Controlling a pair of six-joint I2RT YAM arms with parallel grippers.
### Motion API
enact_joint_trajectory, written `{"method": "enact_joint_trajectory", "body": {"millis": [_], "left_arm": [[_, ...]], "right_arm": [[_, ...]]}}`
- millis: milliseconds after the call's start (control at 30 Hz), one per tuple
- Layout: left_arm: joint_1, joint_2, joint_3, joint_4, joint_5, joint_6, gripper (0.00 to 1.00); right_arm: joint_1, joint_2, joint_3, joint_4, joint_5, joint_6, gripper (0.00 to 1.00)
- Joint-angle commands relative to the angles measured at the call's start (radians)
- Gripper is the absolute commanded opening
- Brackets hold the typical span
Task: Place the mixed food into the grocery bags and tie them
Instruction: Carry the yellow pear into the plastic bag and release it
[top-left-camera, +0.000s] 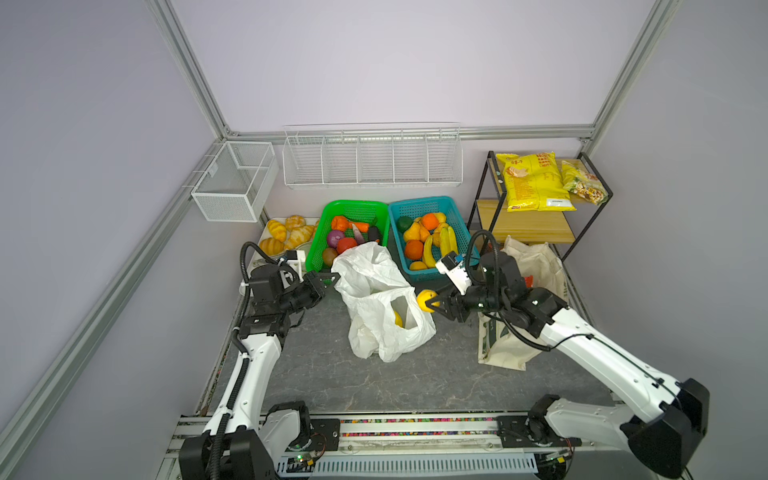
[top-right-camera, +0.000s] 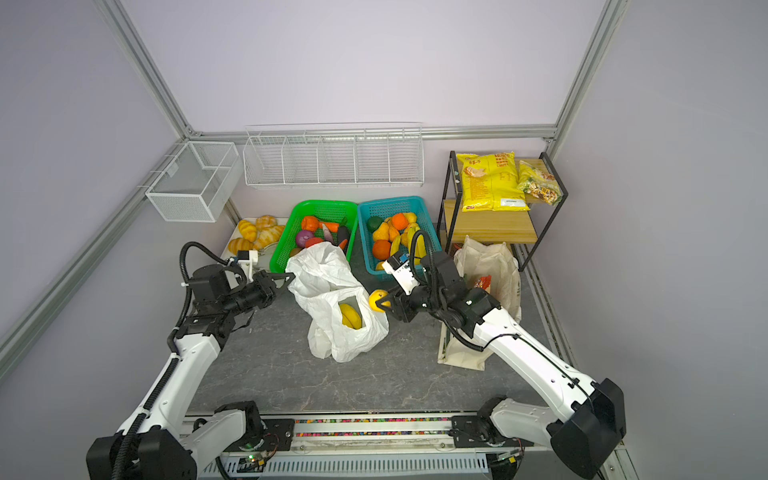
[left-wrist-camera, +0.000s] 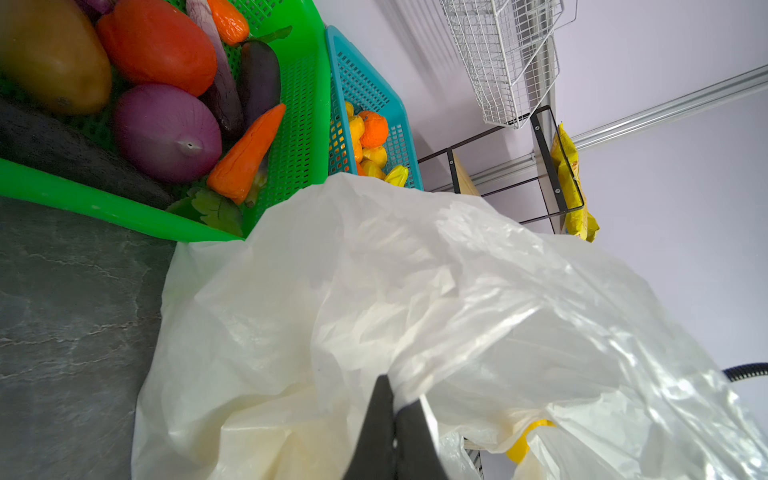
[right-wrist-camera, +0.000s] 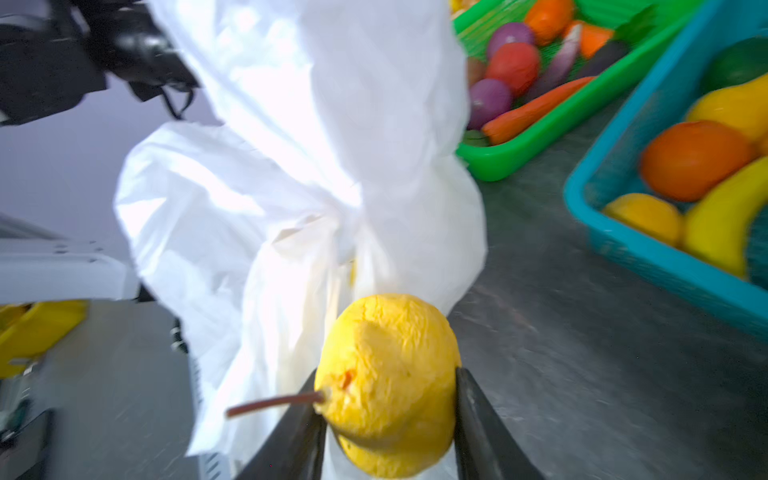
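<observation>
The thin white plastic bag (top-left-camera: 374, 291) (top-right-camera: 328, 286) lies crumpled mid-table with its mouth open and a yellow banana (top-right-camera: 351, 316) inside. My left gripper (top-left-camera: 332, 276) (left-wrist-camera: 395, 399) is shut on the bag's left rim (left-wrist-camera: 415, 291) and holds it up. My right gripper (top-left-camera: 434, 303) (right-wrist-camera: 386, 376) is shut on a round yellow toy fruit (top-left-camera: 427, 299) (top-right-camera: 378, 300) (right-wrist-camera: 390, 365) with a brown stem, just right of the bag's opening (right-wrist-camera: 299, 145). The cream canvas tote (top-left-camera: 536, 266) (top-right-camera: 494, 266) lies under the right arm, with a red packet (top-right-camera: 482, 282) at its mouth.
Behind the bag stand a green basket (top-left-camera: 357, 204) of vegetables and a teal basket (top-left-camera: 419, 200) of fruit. A black shelf (top-left-camera: 523, 226) at the back right carries a big yellow chip bag (top-left-camera: 532, 180). Croissants (top-left-camera: 286, 232) lie on a tray at the back left.
</observation>
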Motion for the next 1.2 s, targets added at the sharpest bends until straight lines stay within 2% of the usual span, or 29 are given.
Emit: {"method": "enact_joint_trajectory", "body": {"millis": [0, 200, 300, 333, 433, 533, 700, 800, 900, 1000, 1167], "left_arm": [[-0.038, -0.012, 0.016, -0.006, 0.002, 0.016, 0.00], [-0.127, -0.042, 0.036, -0.043, -0.053, 0.024, 0.00], [-0.155, -0.060, 0.036, -0.044, -0.062, 0.022, 0.00], [-0.158, -0.064, 0.035, -0.044, -0.063, 0.022, 0.00], [-0.159, -0.064, 0.035, -0.037, -0.063, 0.020, 0.00], [-0.159, -0.046, 0.044, -0.034, -0.055, 0.016, 0.00], [-0.159, -0.035, 0.054, -0.038, -0.054, 0.020, 0.00], [-0.159, -0.029, 0.063, -0.052, -0.059, 0.036, 0.00], [-0.158, -0.024, 0.073, -0.073, -0.065, 0.057, 0.00], [-0.156, -0.019, 0.081, -0.093, -0.086, 0.082, 0.00], [-0.134, -0.011, 0.083, -0.112, -0.118, 0.113, 0.00]], "right_arm": [[0.053, 0.012, -0.010, 0.106, -0.111, 0.026, 0.31], [0.105, 0.090, 0.060, 0.110, -0.108, -0.032, 0.31], [0.120, 0.114, 0.062, 0.132, -0.066, -0.038, 0.32], [0.124, 0.128, 0.062, 0.144, -0.031, -0.034, 0.32], [0.137, 0.185, 0.059, 0.202, 0.174, 0.005, 0.32], [0.154, 0.278, 0.063, 0.278, 0.303, 0.027, 0.34], [0.189, 0.428, 0.086, 0.367, 0.375, 0.094, 0.40], [0.194, 0.466, 0.088, 0.351, 0.432, 0.113, 0.52], [0.191, 0.436, 0.068, 0.305, 0.479, 0.085, 0.64], [0.188, 0.354, 0.028, 0.277, 0.471, 0.045, 0.72], [0.178, 0.183, -0.030, 0.205, 0.416, -0.019, 0.74]]}}
